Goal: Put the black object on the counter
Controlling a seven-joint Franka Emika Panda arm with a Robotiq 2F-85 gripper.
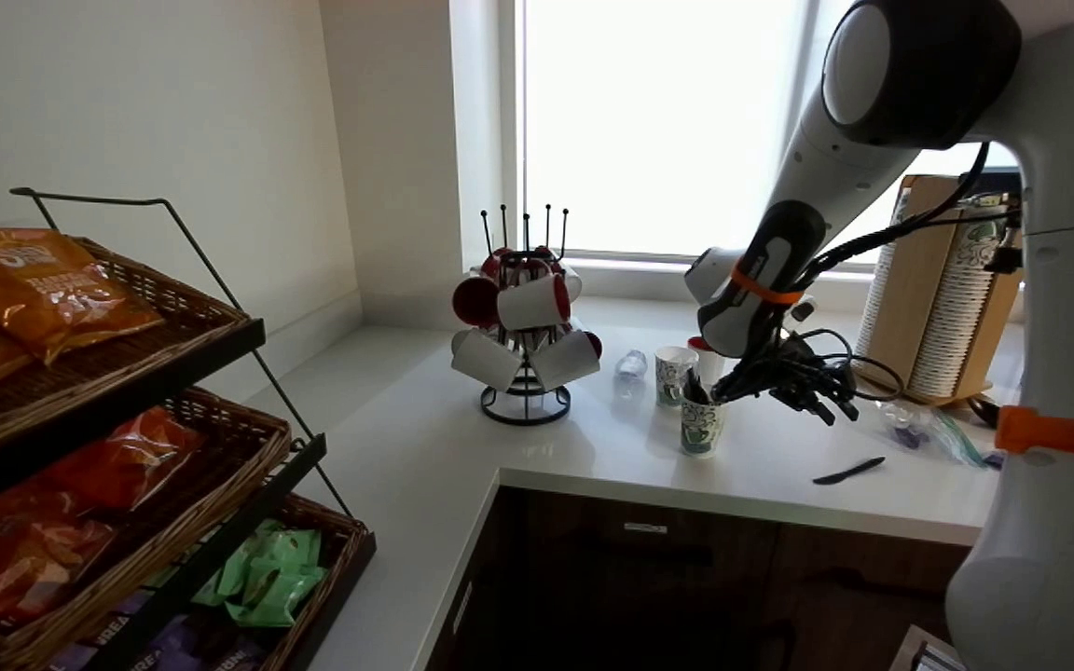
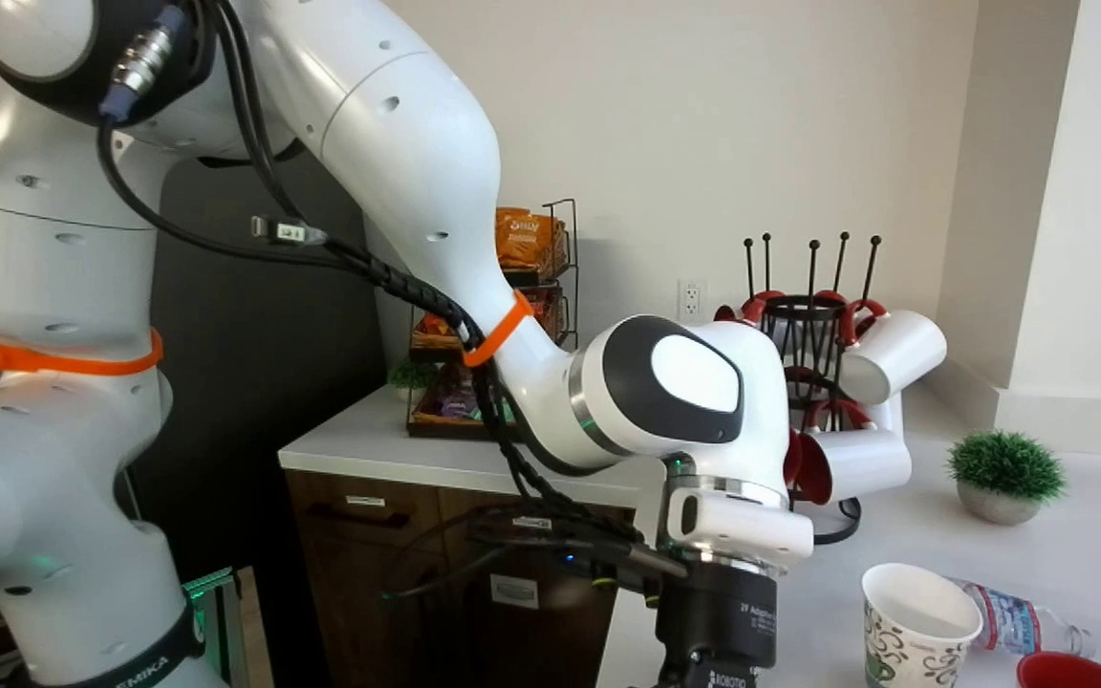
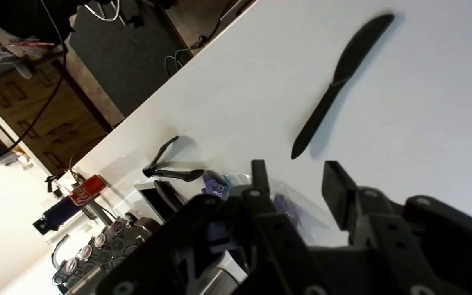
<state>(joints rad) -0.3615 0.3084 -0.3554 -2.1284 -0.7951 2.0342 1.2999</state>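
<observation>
A black plastic knife (image 1: pixel 849 471) lies flat on the white counter (image 1: pixel 593 457), near its front edge. The knife (image 3: pixel 355 53) also shows in the wrist view, lying ahead of the fingertips and apart from them. My gripper (image 1: pixel 840 412) is above the counter, a little above and behind the knife in an exterior view. In the wrist view the gripper (image 3: pixel 296 169) is open, with nothing between its fingers. A patterned paper cup (image 1: pixel 701 433) with black cutlery in it stands beside the gripper. In an exterior view only the black gripper body (image 2: pixel 718 616) shows; its fingers are cut off.
A clear bag (image 1: pixel 910 424) with purple bits lies by the wooden cup holder (image 1: pixel 970 308). Another paper cup (image 1: pixel 676 373), a bottle (image 1: pixel 631 365) and a mug rack (image 1: pixel 532 303) stand farther along. A tiered snack rack (image 1: pixel 145 447) and a small plant (image 2: pixel 1004 473) also show.
</observation>
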